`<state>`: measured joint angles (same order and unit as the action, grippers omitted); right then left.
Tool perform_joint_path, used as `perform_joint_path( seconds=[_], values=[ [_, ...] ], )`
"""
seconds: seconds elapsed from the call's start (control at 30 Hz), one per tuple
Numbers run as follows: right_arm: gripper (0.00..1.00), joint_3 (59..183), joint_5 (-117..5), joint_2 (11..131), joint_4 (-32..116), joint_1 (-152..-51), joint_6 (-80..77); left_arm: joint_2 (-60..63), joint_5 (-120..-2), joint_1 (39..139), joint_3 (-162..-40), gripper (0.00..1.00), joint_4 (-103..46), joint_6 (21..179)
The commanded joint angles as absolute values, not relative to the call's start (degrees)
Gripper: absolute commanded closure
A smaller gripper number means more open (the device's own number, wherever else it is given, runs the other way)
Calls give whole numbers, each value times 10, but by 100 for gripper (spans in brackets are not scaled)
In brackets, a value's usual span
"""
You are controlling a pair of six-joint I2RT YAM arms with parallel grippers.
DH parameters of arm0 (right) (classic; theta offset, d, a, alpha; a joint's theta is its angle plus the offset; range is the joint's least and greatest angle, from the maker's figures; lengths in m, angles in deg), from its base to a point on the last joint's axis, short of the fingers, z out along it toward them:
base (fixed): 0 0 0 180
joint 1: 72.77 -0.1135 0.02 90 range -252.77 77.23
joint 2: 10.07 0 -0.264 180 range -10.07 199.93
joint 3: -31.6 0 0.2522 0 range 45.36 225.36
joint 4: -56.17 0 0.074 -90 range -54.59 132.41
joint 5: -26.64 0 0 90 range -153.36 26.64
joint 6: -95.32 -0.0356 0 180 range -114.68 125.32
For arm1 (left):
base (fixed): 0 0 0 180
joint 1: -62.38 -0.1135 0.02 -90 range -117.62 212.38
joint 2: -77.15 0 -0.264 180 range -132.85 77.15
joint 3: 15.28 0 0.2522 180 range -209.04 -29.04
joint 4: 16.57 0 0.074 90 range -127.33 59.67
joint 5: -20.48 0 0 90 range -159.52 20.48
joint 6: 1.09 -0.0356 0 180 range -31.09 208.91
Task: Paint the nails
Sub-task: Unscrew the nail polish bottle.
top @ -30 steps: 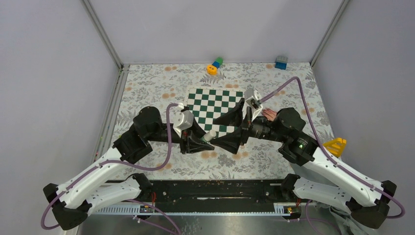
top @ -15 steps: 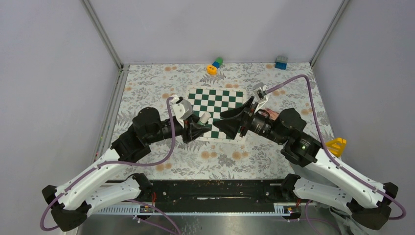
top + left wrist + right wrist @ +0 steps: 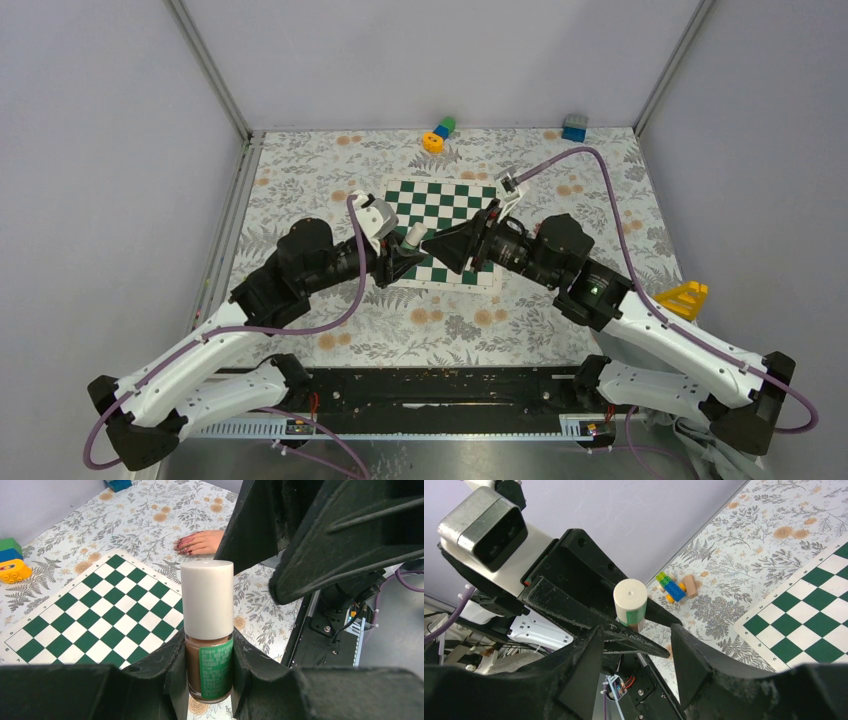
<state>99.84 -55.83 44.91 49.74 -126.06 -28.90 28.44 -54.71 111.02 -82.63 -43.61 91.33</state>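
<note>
Over the near side of the green and white chessboard (image 3: 440, 205), the two black grippers meet tip to tip. The left gripper (image 3: 209, 650) pinches a small brown glass bottle (image 3: 195, 672) with a green label and a tall white cap (image 3: 206, 600). It grips the glass part, and the bottle stands up straight. The right gripper (image 3: 636, 632) has its two fingers spread apart. They are close to the white cap but not touching it, and the cap shows through the gap between them.

The small reddish-pink nails (image 3: 182, 545) are on a light-skinned hand (image 3: 205, 541). That hand lies flat on the flowered tablecloth (image 3: 150, 510), just past a corner of the chessboard and well apart from the bottle. Yellow, blue and green toy blocks (image 3: 437, 133) sit by the far wall.
</note>
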Motion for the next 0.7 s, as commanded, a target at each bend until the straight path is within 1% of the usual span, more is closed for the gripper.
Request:
perform_joint_path(
  seconds=[0.0, 0.1, 0.27, 0.67],
  values=[
    [44, 1027, -571, 466, 538, -1267, -305, 285, -556, 1111, -838, 100, -415, 908],
    [47, 1033, -568, 478, 535, -1267, -310, 285, -556, 1111, -838, 100, -415, 908],
    [49, 1035, -566, 484, 542, -1267, -313, 285, -555, 1112, -838, 100, -416, 908],
    [52, 1044, -559, 492, 549, -1267, -319, 280, -555, 1111, -840, 100, -419, 908]
  ],
)
